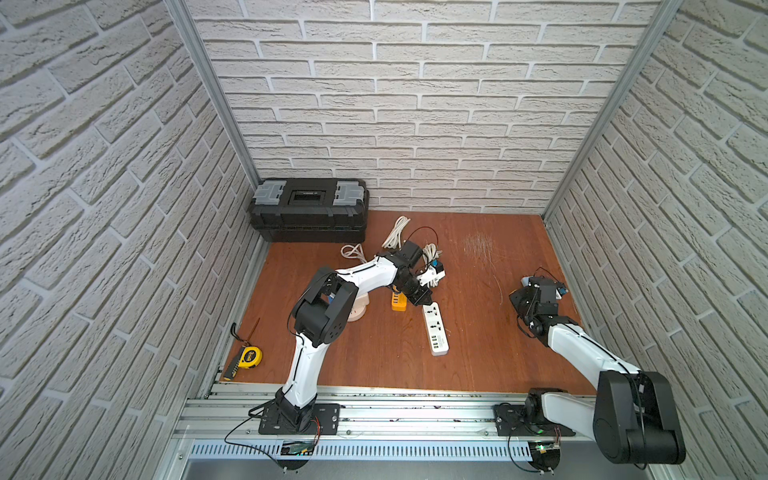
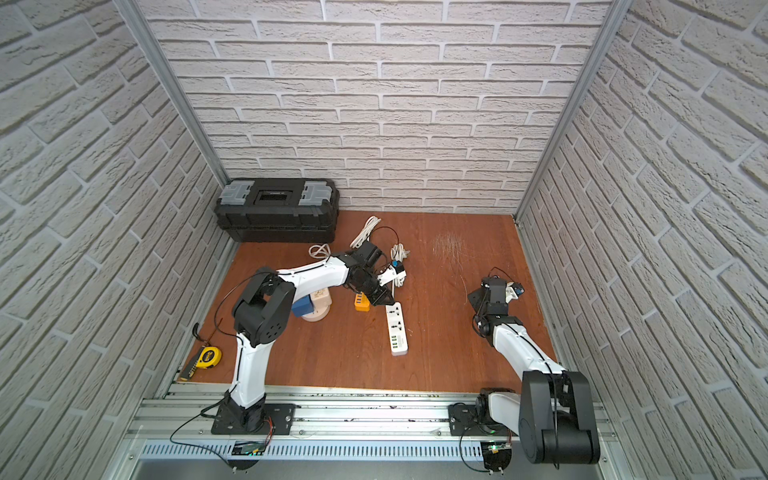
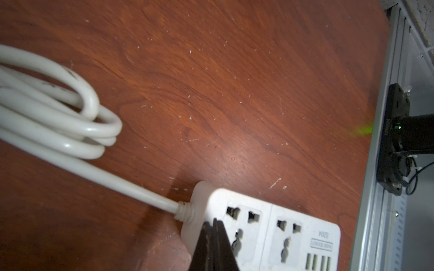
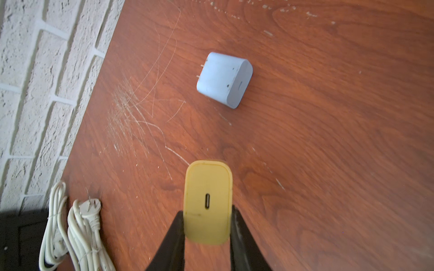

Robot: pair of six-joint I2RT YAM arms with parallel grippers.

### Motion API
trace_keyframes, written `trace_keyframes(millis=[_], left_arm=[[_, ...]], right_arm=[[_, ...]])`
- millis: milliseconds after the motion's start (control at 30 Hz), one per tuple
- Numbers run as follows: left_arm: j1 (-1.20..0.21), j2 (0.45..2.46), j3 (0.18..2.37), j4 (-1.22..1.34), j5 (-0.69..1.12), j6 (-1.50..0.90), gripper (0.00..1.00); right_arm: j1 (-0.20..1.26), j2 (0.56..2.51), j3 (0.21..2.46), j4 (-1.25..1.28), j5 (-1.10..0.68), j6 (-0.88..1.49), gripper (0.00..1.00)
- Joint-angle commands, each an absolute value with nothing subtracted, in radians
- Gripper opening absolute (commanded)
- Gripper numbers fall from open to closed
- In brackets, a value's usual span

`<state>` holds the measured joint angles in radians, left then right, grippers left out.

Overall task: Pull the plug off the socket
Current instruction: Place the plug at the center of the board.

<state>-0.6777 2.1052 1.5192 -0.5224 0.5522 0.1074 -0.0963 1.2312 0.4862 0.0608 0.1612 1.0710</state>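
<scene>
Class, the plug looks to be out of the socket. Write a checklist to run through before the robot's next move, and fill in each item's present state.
1. The yellow plug is out of the white power strip: ok, both sockets seen in the left wrist view are empty.
2. The right gripper holds the plug firmly: ok, its jaws clamp the plug's two sides.
3. The left gripper braces the strip: it is shut at the strip's cord end, but contact cannot tell.
4. The table ahead of the plug is bare: ok, the blue plug lies apart on its side.
</scene>
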Motion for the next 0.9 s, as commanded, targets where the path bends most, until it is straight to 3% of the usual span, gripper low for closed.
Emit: trace_keyframes(millis=[0,533,867], left_arm=[[-0.672,2.204,1.470,-0.618,0.411,0.109,0.00],[-0.672,2.211,1.471,-0.618,0.413,0.109,0.00],[-0.672,2.211,1.471,-0.618,0.414,0.110,0.00]], right_arm=[[-0.109,1.288,0.489,0.204,0.193,1.148,0.02],[-0.114,1.554,0.575,0.308,0.180,1.186,0.03],[-0.115,1.540,0.551,0.265,0.164,1.155,0.17]])
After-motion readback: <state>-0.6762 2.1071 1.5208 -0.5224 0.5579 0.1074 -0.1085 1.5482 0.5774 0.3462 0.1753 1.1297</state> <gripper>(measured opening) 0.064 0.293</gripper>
